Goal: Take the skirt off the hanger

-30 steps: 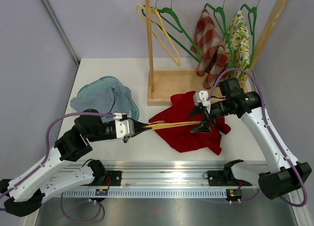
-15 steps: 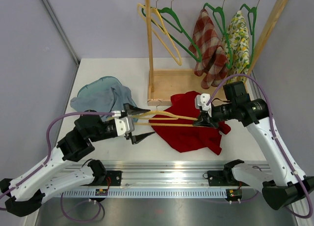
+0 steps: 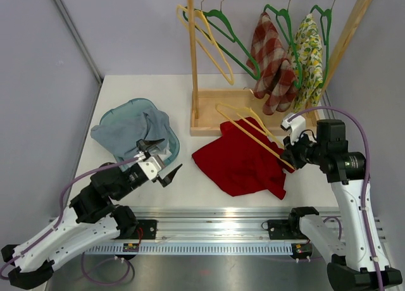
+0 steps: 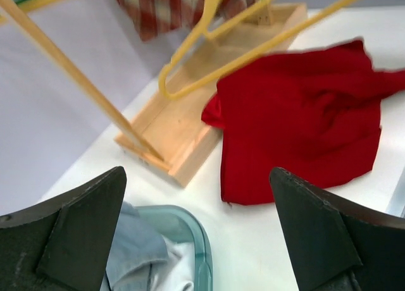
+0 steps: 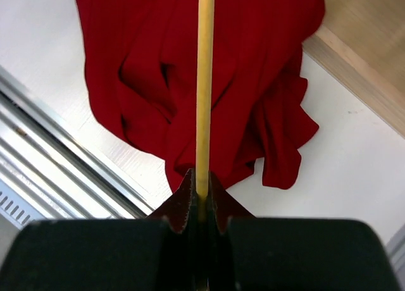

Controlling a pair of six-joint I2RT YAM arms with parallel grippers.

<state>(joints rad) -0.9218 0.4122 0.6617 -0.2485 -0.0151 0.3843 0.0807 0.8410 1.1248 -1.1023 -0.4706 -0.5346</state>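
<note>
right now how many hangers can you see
5: one yellow hanger in the right gripper; four on the rack: empty yellow, empty green, two green holding garments.

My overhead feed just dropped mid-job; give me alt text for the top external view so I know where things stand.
The right gripper is shut on one end of a yellow hanger held over the red skirt, which lies crumpled on the table. The left gripper hangs open and empty beside a blue cloth.
</note>
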